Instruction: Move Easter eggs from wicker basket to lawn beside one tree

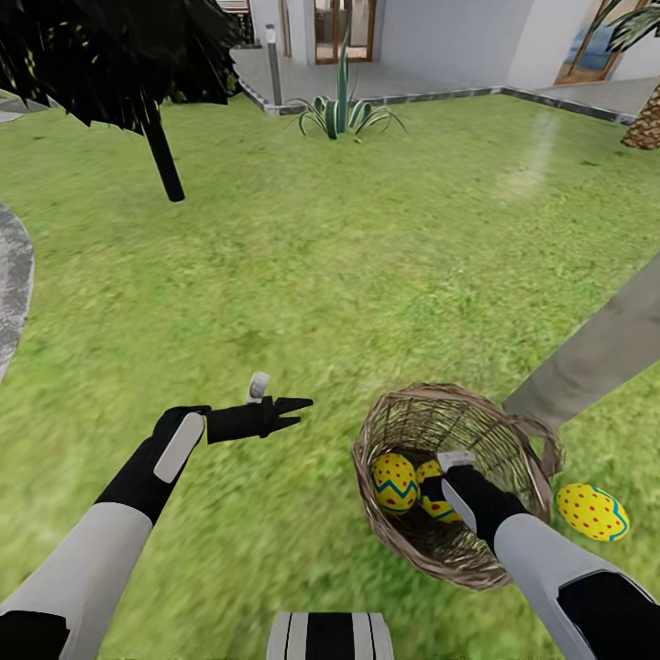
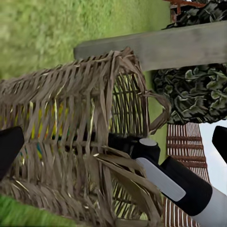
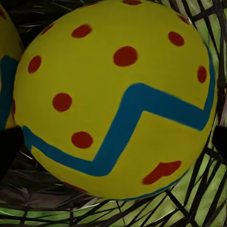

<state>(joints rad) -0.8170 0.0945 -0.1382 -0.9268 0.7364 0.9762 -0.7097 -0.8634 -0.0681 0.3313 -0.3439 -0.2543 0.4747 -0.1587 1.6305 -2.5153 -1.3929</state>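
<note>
In the lower right of the head view we see the wicker basket (image 1: 456, 477) upright on the lawn (image 1: 367, 275), its mouth facing up, and two Easter eggs lie inside it: one (image 1: 394, 482) at the left of the opening and a second (image 1: 433, 495) just beside it, partly hidden behind our right arm. The third egg (image 1: 592, 511) lies on the grass just outside the basket's right rim, at the right edge of the frame, near the foot of the pale grey-tan trunk of the tree (image 1: 596, 353) that slants up to the right. Our right gripper (image 1: 438, 488) reaches down into the basket and sits against the second egg; in the right wrist view that egg (image 3: 113, 99) fills almost the whole frame, with dark fingertips (image 3: 8, 151) showing at both side edges, so the fingers stand spread around it, and we cannot tell whether they touch it. Our left gripper (image 1: 291, 411) hovers over bare grass left of the basket, well apart from it, fingers parted and holding nothing; its wrist view looks across at the basket's woven wall (image 2: 71, 142). We can read no writing or labels anywhere
</note>
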